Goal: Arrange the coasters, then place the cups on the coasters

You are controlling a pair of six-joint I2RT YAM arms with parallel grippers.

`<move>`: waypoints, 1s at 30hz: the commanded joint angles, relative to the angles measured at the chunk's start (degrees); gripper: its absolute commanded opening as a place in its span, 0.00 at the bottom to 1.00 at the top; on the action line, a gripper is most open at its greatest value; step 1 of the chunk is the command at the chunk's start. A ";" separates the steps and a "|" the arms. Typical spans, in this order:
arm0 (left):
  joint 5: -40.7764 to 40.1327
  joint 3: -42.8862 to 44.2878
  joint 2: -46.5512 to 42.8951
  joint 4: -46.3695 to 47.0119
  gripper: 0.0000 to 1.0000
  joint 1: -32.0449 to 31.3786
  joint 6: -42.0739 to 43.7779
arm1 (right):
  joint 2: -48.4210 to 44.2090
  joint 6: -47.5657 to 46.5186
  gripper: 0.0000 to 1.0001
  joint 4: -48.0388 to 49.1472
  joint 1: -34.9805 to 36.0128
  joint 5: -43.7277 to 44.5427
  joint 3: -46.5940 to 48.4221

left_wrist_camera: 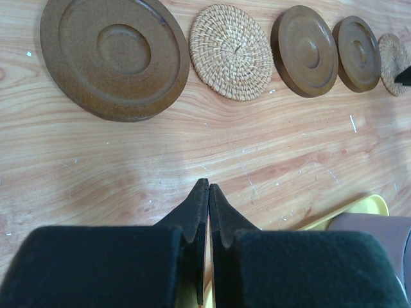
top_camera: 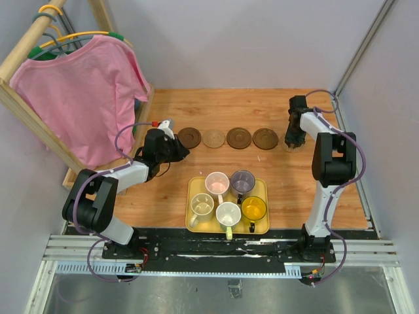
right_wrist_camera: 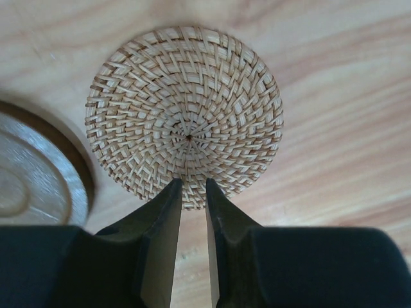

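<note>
Right gripper (right_wrist_camera: pixel 192 186) points straight down over the near rim of the woven coaster (right_wrist_camera: pixel 186 109). Its jaws stand a narrow slit apart with nothing between them. The disc lies flat on the table just beyond the tips, and a dark coaster (right_wrist_camera: pixel 26 186) sits beside it on the left.

Left gripper (left_wrist_camera: pixel 208 187) is clenched and empty, hovering short of the row's other end.

Five coasters are in line, so my read is that cups come next. The cups (top_camera: pixel 217 183) stand on the yellow tray (top_camera: pixel 195 186), behind both grippers, toward the bases. The left gripper looks nearer: a tray corner shows just past its right finger.

From overhead, the right gripper hides the fifth coaster. Some cup handles are hard to make out. The left wrist view cuts the tray off.
</note>
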 commanded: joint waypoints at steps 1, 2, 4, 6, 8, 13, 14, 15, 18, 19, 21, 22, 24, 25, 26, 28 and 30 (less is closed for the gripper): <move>-0.44 -0.73 -0.95 0.18 0.04 -0.42 0.63 | 7.42 -0.42 0.24 -1.92 -1.21 -0.66 3.49; -0.53 -0.73 -0.96 0.21 0.04 -0.46 0.64 | 8.00 -0.46 0.24 -2.23 -1.21 -0.76 4.41; -0.45 -0.63 -0.90 0.14 0.04 -0.48 0.64 | 8.73 -0.47 0.24 -2.66 -1.21 -0.72 5.70; -0.46 -0.57 -0.73 0.16 0.04 -0.43 0.64 | 8.99 -0.38 0.24 -2.72 -1.21 -0.70 6.26; -0.38 -0.55 -0.53 0.20 0.04 -0.48 0.64 | 8.91 -0.24 0.24 -2.75 -1.29 -0.61 6.37; -0.11 -0.38 -0.04 0.46 0.04 -0.46 0.55 | 7.56 0.05 0.24 -2.93 -1.30 0.55 5.43; -0.05 -0.38 0.03 0.61 0.04 -0.43 0.55 | 7.27 0.12 0.24 -2.91 -1.30 0.79 5.26; 0.05 -0.33 0.14 0.67 0.04 -0.43 0.49 | 6.95 0.06 0.24 -2.97 -1.30 1.00 5.13; 0.22 -0.38 0.42 0.82 0.04 -0.42 0.39 | 6.16 0.05 0.24 -3.23 -1.38 1.36 4.83; 0.21 -0.38 0.45 0.78 0.04 -0.46 0.38 | 5.88 0.07 0.24 -3.29 -1.39 1.35 4.79; 0.29 -0.40 0.46 0.80 0.04 -0.47 0.37 | 5.29 0.13 0.24 -3.26 -1.39 1.25 4.63; 0.31 -0.46 0.45 0.78 0.04 -0.47 0.38 | 4.92 0.14 0.24 -3.31 -1.39 1.25 4.51; 0.21 -0.47 0.37 0.77 0.04 -0.48 0.38 | 4.14 0.11 0.24 -3.29 -1.39 1.10 4.39; 0.19 -0.44 0.30 0.77 0.04 -0.48 0.42 | 3.68 0.01 0.24 -3.32 -1.34 1.03 4.32; 0.07 -0.46 0.29 0.77 0.04 -0.47 0.51 | 3.24 -0.10 0.24 -3.30 -1.38 0.93 4.21; -0.12 -0.34 0.10 0.73 0.04 -0.46 0.66 | 2.17 -0.30 0.24 -3.31 -1.30 0.75 3.98; -0.63 0.09 0.12 0.47 0.04 -0.41 0.97 | 0.58 -0.58 0.24 -3.22 -1.28 0.55 3.64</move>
